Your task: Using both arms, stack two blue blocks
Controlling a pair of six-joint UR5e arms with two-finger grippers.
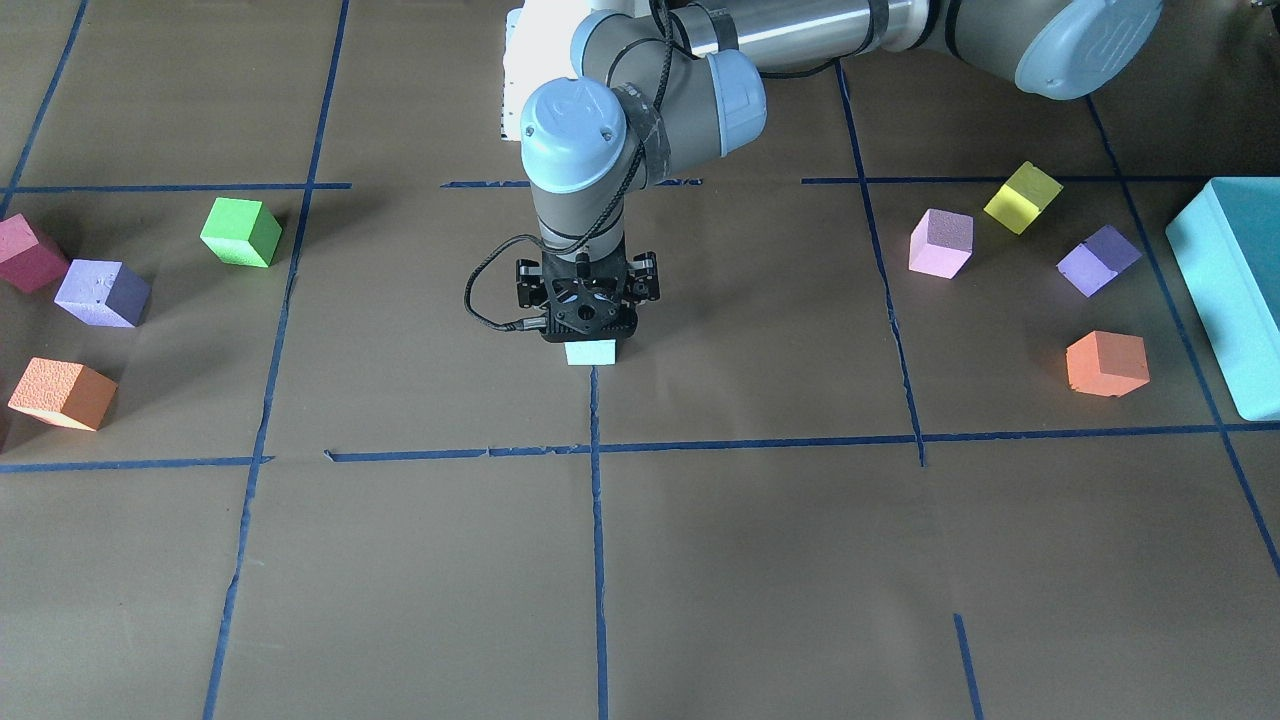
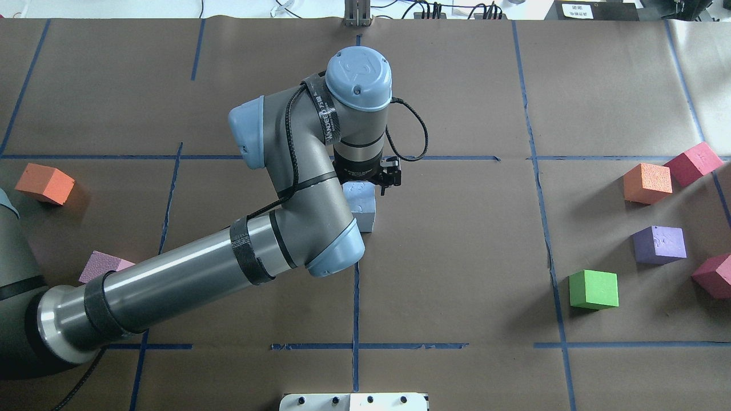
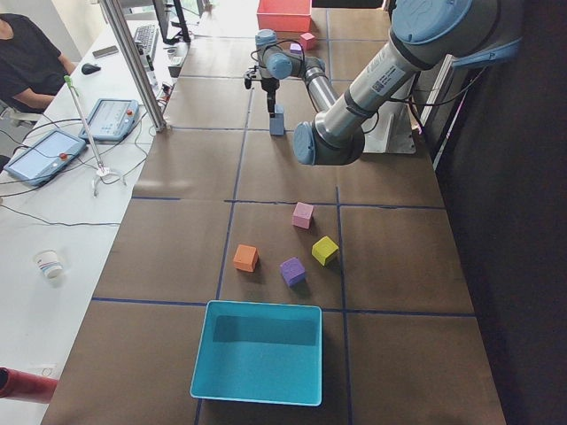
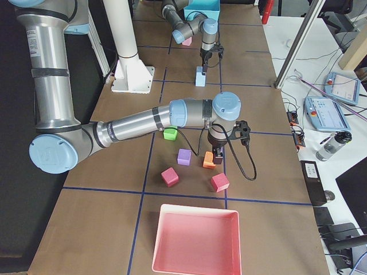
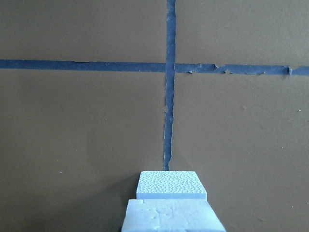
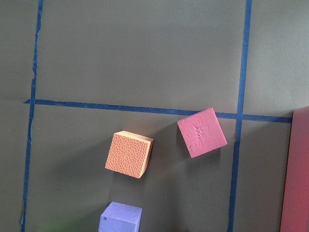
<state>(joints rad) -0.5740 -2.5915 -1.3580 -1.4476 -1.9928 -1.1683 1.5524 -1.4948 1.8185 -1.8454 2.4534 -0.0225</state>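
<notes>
Since upper blue block [image 5: 171,217] and lower blue block [image 5: 171,185] look like grainy foam, judge them light, soft, grippy: pinch opp. flat sides mid-height, gently. Both at table [image 1: 760,330] centre; lower shows at upper's 12 o'clock in L wrist view. Left gripper [image 1: 590,328] over them, jaws hidden, can't tell. Right gripper [image 4: 218,156] by orange cube [image 4: 207,162]; jaws likewise can't tell.

Brown paper table cover [image 1: 420,570], blue tape grid [image 1: 598,520]. Large teal box [image 1: 1230,300] at one end; near it orange foam cube [image 1: 1107,363], purple foam cube [image 1: 1098,260], yellow foam cube [image 1: 1022,197], pink foam cube [image 1: 941,243]. Green foam cube [image 1: 241,232] and pink-red tray [image 4: 195,243] at other end.
</notes>
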